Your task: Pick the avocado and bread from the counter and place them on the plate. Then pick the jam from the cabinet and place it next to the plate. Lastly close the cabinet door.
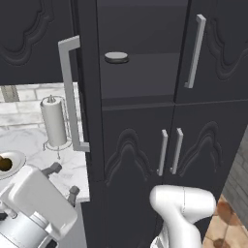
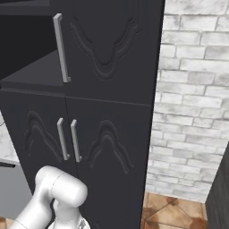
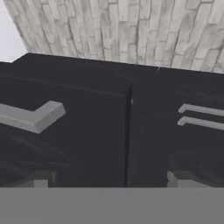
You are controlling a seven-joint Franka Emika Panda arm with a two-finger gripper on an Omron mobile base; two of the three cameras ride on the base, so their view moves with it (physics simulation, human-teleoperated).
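Black cabinet [image 1: 138,145] fronts filled most of what lay ahead, with pale brick off to the right and the marble counter [image 1: 29,140] to the left. My gripper [image 1: 63,180] hung low by the counter's front edge, under the lower end of the open door's handle [image 1: 70,94], jaws spread wide with nothing between them. On the open shelf sat a low, grey-topped thing, which I took for the jam [image 1: 116,57]. It lay well above my jaws and to their right, set back in the compartment and well apart from them. It looked squat, wider than tall, with no long axis to line up on. My hand was rolled on its side and aimed at the lower doors, so the seam under the shelf ran upright across the hand view and the jam lay outside it. I judged the next move to be a climb up and rightward, clear of the door handle. Beyond, the plate [image 1: 19,157] held a dark lump near the towel roll [image 1: 54,121].
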